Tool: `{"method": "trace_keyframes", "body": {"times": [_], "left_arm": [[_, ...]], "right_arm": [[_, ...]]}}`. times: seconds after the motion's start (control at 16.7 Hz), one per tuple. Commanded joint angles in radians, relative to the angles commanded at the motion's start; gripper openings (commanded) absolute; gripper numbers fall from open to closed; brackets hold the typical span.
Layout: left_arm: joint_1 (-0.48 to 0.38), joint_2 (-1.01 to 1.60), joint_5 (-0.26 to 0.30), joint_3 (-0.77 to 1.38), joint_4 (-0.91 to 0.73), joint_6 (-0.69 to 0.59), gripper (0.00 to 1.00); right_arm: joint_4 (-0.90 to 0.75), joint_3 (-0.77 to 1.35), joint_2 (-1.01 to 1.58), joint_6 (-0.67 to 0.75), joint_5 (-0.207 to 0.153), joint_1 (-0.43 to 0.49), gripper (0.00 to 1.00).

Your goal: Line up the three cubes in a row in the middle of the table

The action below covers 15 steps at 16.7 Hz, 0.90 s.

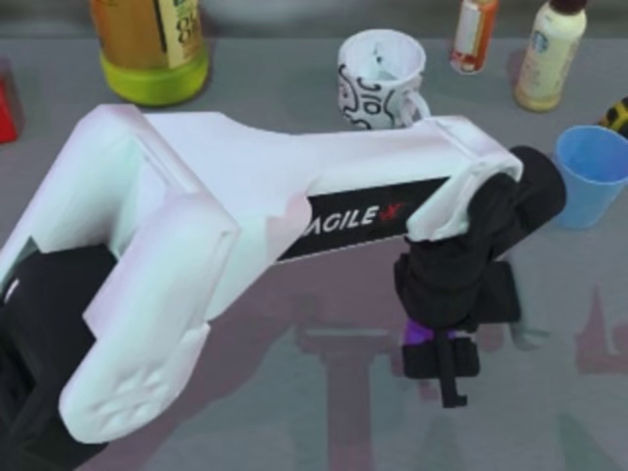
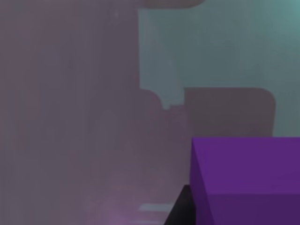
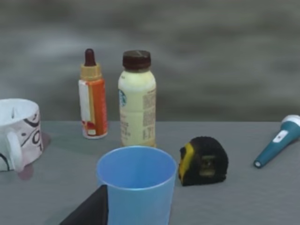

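Note:
My left arm reaches across the table [image 1: 549, 412] in the top view. Its gripper [image 1: 442, 365] is right of the middle, shut on the small deep purple cube [image 1: 422, 334], which peeks out under the black wrist. In the left wrist view the purple cube [image 2: 246, 178] sits close up, with one dark finger [image 2: 180, 213] against its side. The other two cubes are hidden from every view. My right arm is out of the top view. One dark finger [image 3: 89, 212] of the right gripper shows beside a blue cup [image 3: 136, 187].
Along the far edge stand a green-yellow bottle [image 1: 152, 44], a patterned white mug [image 1: 378, 74], an orange dropper bottle [image 1: 474, 34] and a cream bottle [image 1: 549, 54]. The blue cup [image 1: 592, 172] is at the right. A black-yellow tape measure [image 3: 204, 161] and a teal tool [image 3: 276, 143] lie nearby.

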Motion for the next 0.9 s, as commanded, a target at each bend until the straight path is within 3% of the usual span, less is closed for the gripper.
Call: {"method": "trace_keyframes", "body": {"times": [0.36, 0.9], "left_arm": [[0.000, 0.000, 0.000, 0.000, 0.000, 0.000, 0.98], [0.002, 0.000, 0.000, 0.000, 0.000, 0.000, 1.00]], "right_arm": [[0.000, 0.000, 0.000, 0.000, 0.000, 0.000, 1.00], [0.000, 0.000, 0.000, 0.000, 0.000, 0.000, 1.00]]}}
